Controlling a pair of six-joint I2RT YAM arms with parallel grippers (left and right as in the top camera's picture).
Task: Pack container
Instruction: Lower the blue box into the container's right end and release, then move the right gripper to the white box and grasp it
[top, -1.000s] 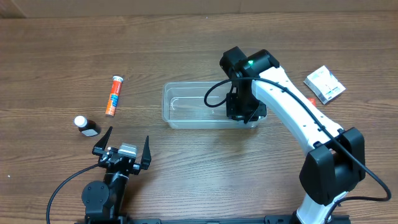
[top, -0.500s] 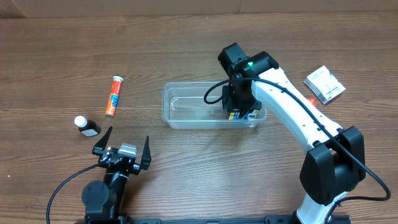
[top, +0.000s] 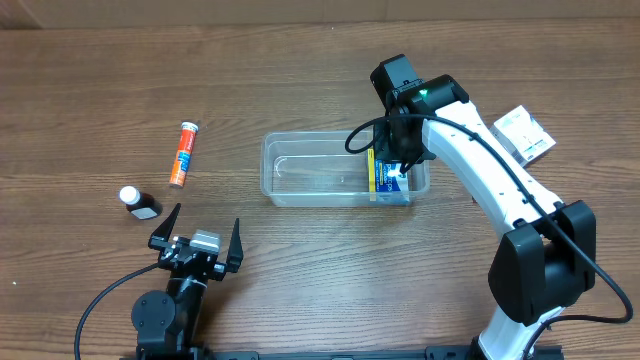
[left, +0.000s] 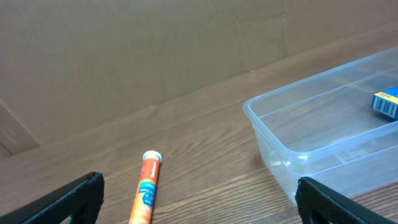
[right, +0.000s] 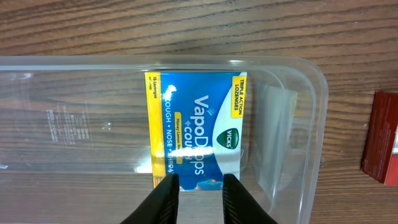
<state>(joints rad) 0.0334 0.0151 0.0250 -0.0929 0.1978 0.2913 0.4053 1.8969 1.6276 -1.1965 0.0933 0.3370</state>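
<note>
Container: clear tub (top: 300, 170) on the table (top: 300, 80), long side running left to right; its right end lies directly under my right tool (right: 198, 186).
Right tool: held above the tub's right end, fingers a little apart with nothing between them; released.
Left tool: (top: 197, 232) near the front edge of the table, in front of the container's left end and well apart from it, fingers spread wide and empty.
Blue box: (right: 196, 130) lies flat on the tub's floor at its right end, face up.
Readable print: "VapoDrops + Cough", the Vicks shield, and "Triple Action Lozenges" on a yellow corner tab.
Orange tube: (top: 183, 153) on the table left of the container, white cap pointing away from me; its lettering is too small to read.
Dark bottle: (top: 140, 202) white cap, further left of the container than the tube.
White box: (top: 522, 135) right of the container, partly covered by my arm.
Hard to make out: moulded text on the tub's floor; a red box (right: 380, 137) right of the container, cut off by the frame edge.
</note>
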